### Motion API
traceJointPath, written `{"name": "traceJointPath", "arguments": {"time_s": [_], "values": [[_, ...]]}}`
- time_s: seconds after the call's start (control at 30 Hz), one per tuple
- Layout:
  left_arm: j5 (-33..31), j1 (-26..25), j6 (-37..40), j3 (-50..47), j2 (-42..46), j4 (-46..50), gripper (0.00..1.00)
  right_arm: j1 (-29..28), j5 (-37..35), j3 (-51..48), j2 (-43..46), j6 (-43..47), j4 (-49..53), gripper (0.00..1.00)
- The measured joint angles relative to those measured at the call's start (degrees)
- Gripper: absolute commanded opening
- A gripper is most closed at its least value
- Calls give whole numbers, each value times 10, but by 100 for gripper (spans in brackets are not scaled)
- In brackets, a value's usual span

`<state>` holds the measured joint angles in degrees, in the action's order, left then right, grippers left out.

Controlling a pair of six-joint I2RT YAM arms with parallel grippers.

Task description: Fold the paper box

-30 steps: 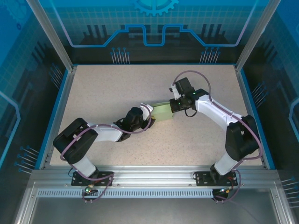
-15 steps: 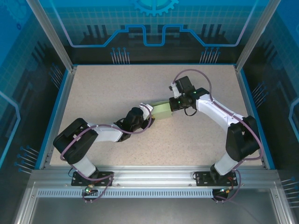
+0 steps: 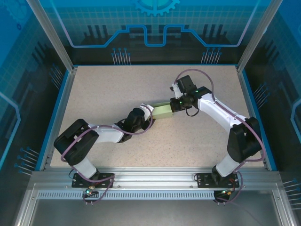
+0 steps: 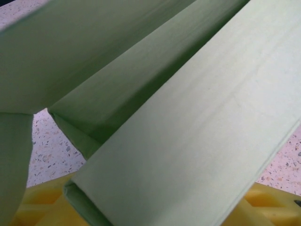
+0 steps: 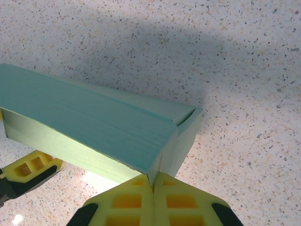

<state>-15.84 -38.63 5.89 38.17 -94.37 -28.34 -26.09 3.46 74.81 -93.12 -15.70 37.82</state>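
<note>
Two claws clamp the paper box (image 3: 163, 111): left claw (image 3: 151, 117) its side, right claw (image 5: 153, 184) its corner.

The paper box (image 4: 197, 122) takes up most of the frame, very close to the lens. One broad pale green panel runs from 7 o'clock up to 1 o'clock, its long lower edge showing a thin doubled fold. A second panel slants across 11 o'clock, and between the two lies a darker, shaded crease. A narrow flap hangs at 8 o'clock. Speckled table (image 4: 49, 153) shows at 9 o'clock and at 4 o'clock. Along the bottom, the yellow fingers (image 4: 270, 207) of the left tool (image 4: 155, 214) flank the card, which is lodged between them.
</note>
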Motion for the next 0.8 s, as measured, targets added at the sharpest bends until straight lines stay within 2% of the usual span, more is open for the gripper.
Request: {"name": "traceJointPath", "arguments": {"time_s": [0.33, 0.8], "values": [[-16, 0, -15, 6, -3, 21, 60, 0, 7, -7, -12, -13, 10, 0], [-16, 0, -15, 7, -3, 31, 60, 25, 61, 77, -71, 7, 77, 0]]}}
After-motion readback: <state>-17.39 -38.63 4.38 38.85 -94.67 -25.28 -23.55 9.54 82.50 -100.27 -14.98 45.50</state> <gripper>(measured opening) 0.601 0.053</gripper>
